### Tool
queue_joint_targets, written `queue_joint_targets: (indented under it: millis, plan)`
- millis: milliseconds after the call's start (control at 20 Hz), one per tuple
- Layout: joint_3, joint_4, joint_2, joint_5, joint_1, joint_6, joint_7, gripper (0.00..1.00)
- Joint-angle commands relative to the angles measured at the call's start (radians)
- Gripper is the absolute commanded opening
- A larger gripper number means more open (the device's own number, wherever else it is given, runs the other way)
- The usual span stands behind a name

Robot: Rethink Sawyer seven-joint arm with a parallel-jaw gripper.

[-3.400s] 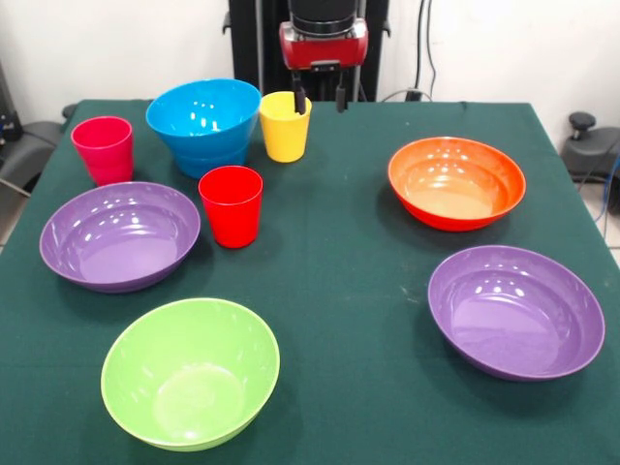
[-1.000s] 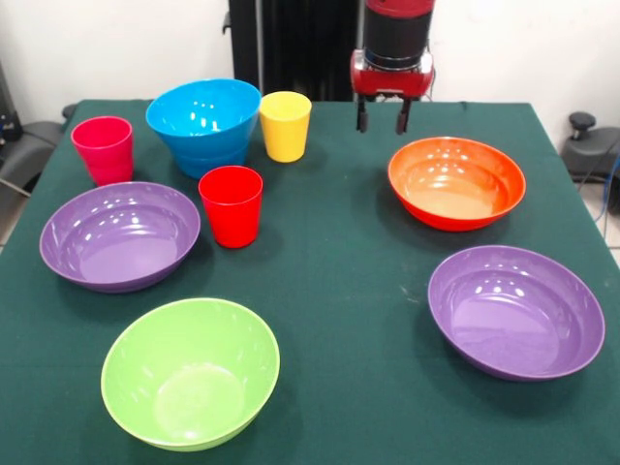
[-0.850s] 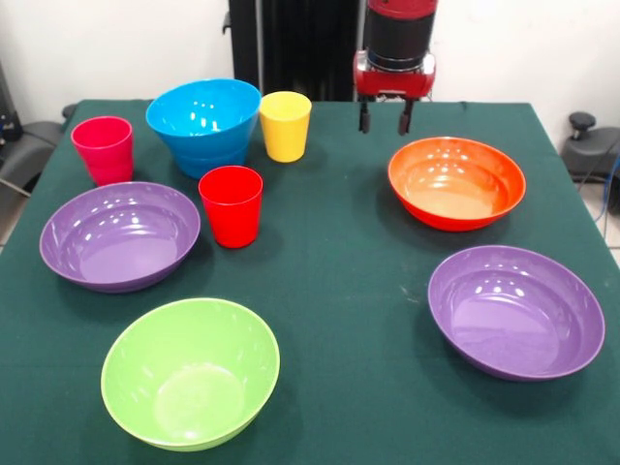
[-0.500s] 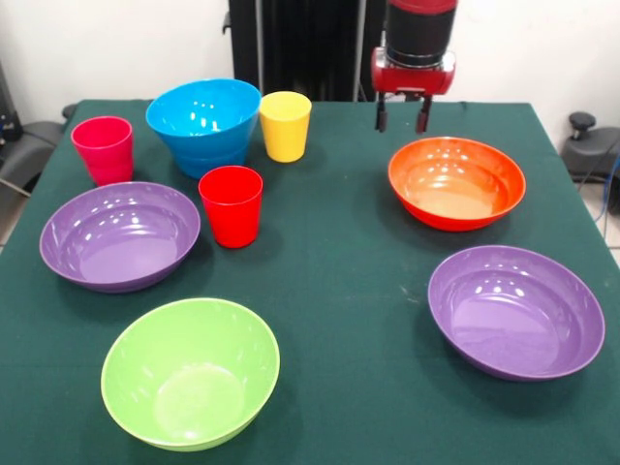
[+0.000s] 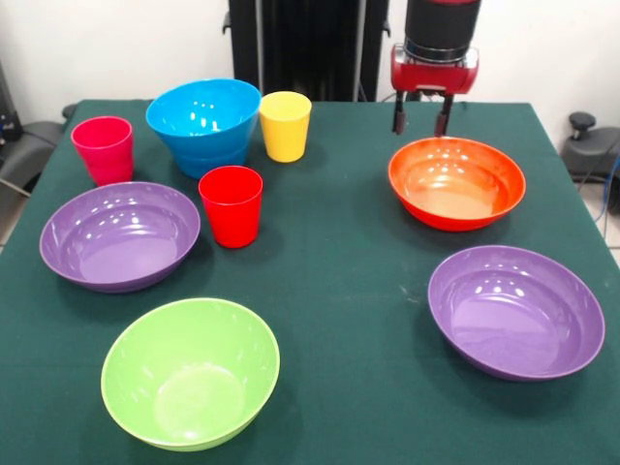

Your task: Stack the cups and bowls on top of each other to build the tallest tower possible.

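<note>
- Gripper [image 5: 420, 120] hangs above the far rim of the orange bowl [image 5: 456, 183], jaws spread apart with nothing between them. Reads as still moving sideways over that rim; a judgement only.
- Orange bowl sits upright on the green table [image 5: 349, 281], on the picture's right, well apart from the other pieces. Free space round it suits a grasp from above.
- A purple bowl [image 5: 515, 311] lies nearer the camera on the same side, upright, not touching the orange one.
- Second purple bowl [image 5: 119, 235] sits on the picture's left, with the red cup [image 5: 232, 205] just beside its rim; cannot tell if they touch.
- Blue bowls [image 5: 204, 124] at the far left appear nested, one in the other: a double lower edge shows. The only stacking visible.
- Yellow cup [image 5: 285, 126] stands just beside the blue pair; pink cup [image 5: 103, 149] on their other side, near the table edge.
- Lime green bowl [image 5: 190, 372] sits alone, nearest the camera.
- All pieces mouth up, so bowls can nest; no tower built beyond the blue pair. Task looks barely begun.
</note>
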State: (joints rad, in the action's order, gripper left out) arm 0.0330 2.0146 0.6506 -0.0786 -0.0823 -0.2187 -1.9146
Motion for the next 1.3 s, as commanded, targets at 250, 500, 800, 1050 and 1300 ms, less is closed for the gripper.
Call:
queue_joint_targets:
  millis: [250,500,800,1050,1300]
  plan:
    - [0.034,-0.105,0.044,0.073,0.010,-0.180,-0.121,1.00]
    - [0.030,-0.148,0.004,0.100,0.025,-0.168,-0.147,1.00]
    - [-0.006,-0.329,-0.111,0.150,0.083,-0.219,-0.168,1.00]
    - [-0.059,-0.505,-0.217,0.207,0.136,-0.278,-0.202,1.00]
    - [-0.093,-0.662,-0.307,0.250,0.164,-0.345,-0.212,1.00]
